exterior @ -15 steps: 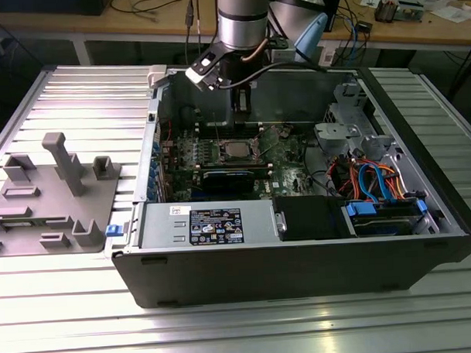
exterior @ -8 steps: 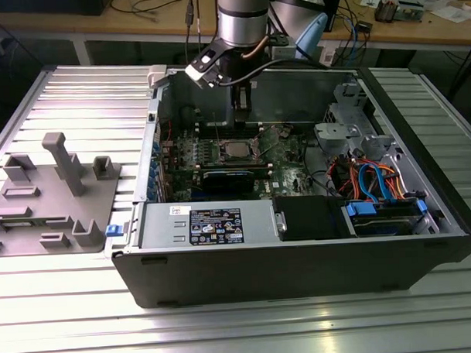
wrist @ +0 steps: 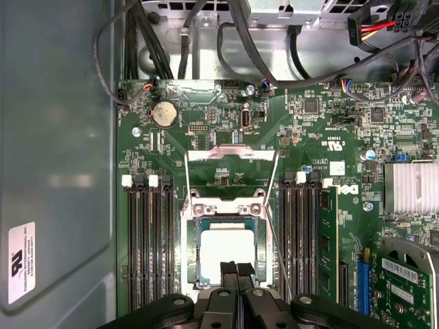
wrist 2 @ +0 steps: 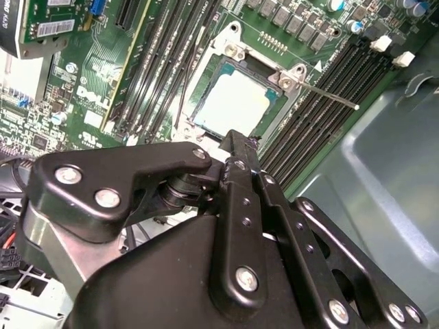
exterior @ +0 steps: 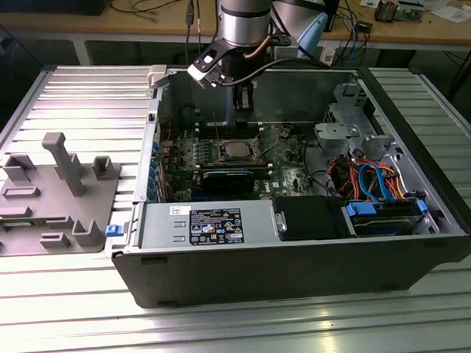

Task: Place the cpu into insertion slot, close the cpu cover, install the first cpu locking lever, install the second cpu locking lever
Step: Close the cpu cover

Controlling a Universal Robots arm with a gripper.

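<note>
Open computer case (exterior: 300,259) on a ribbed metal table (exterior: 32,106); the arm (exterior: 245,17) reaches down into it over the green motherboard (wrist: 329,137).

Gripper (wrist: 237,269): jaws pressed together, nothing visible between them. The tips hang over the near edge of the socket.

The cpu cover (wrist: 232,154) is swung open on the side of the socket away from the fingertips.

The insertion slot (wrist: 226,209) sits between the banks of black memory slots (wrist: 147,240).

The cpu (wrist: 225,252) lies flat inside the slot, with its bright top exposed.

A thin lever wire (wrist 2: 336,99) sticks out beside the socket.

Judgement: placing appears done and the cover step is in hand. Push only on the frame's metal edge, keep the tips off the chip's top, and stay clear of the lever wire.
</note>
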